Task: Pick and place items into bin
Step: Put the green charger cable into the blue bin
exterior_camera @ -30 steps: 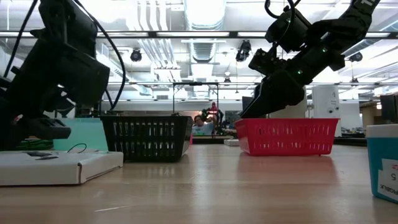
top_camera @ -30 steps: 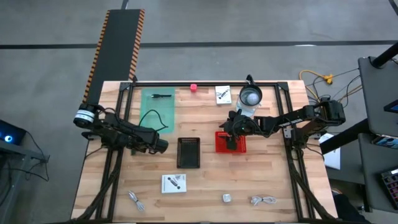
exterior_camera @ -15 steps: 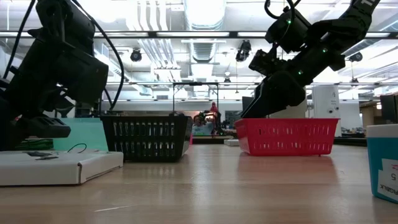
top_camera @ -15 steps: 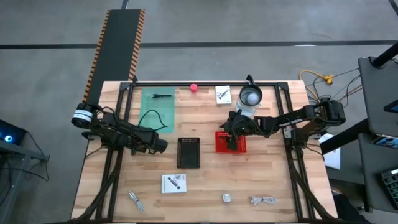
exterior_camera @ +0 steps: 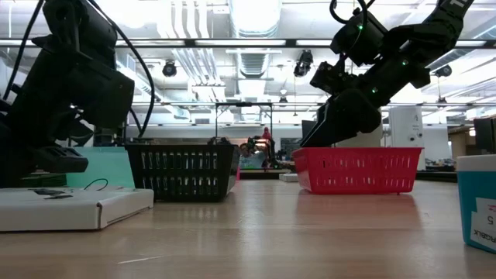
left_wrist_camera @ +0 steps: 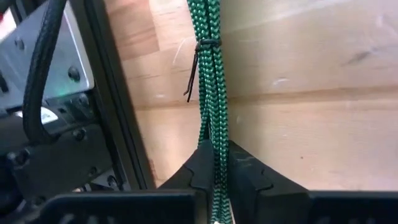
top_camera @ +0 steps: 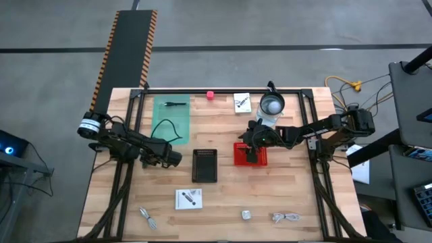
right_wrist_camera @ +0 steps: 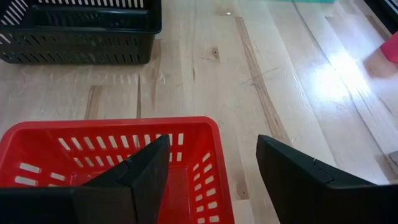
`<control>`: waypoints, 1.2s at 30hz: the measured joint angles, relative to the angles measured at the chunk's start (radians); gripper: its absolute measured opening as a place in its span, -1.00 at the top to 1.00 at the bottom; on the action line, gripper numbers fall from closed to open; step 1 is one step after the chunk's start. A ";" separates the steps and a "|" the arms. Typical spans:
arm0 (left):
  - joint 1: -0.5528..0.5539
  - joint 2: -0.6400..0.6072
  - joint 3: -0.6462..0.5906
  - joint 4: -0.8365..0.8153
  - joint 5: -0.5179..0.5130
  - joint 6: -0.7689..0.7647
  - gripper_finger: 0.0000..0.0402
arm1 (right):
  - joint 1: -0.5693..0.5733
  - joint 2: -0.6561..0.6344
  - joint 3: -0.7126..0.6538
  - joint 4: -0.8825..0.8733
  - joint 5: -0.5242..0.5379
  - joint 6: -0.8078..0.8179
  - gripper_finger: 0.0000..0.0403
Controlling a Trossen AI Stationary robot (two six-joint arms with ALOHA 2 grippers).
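Note:
My left gripper (top_camera: 175,158) hangs over the table's left half, just left of the black bin (top_camera: 204,165), shut on a green braided cord (left_wrist_camera: 210,93). My right gripper (top_camera: 251,152) is open over the red bin (top_camera: 259,156); in its wrist view one finger stands over the bin (right_wrist_camera: 93,155) and the other beyond its rim. On the table lie a pen (top_camera: 174,104) on a green mat, a pink blob (top_camera: 210,95), two white cards (top_camera: 242,102) (top_camera: 189,198), silvery clips (top_camera: 147,216), a small cube (top_camera: 246,214) and a cable bundle (top_camera: 286,217). My left gripper pinches the green cord bundle between its two shut fingers (left_wrist_camera: 245,174), which lie along it. Two or three strands (left_wrist_camera: 214,140) run straight out past the fingertips over the wood, bound by a thin black tie (left_wrist_camera: 196,53). Whether the cord's far part rests on the table cannot be told.
A clear jug (top_camera: 271,105) stands at the far edge behind the red bin. Black frame rails (top_camera: 131,128) run along both sides of the table. The black bin (right_wrist_camera: 81,28) sits a short way left of the red one, with bare wood between them.

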 joint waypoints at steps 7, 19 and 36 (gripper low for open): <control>0.002 -0.004 -0.002 -0.005 0.045 0.119 0.96 | 0.000 0.000 0.000 0.000 0.000 -0.001 -0.11; 0.001 -0.008 -0.003 0.007 0.144 0.332 0.96 | 0.000 0.000 0.000 0.000 0.000 -0.001 -0.11; 0.001 -0.007 0.006 0.008 0.165 0.588 0.96 | 0.000 0.000 0.000 0.000 0.000 -0.001 -0.11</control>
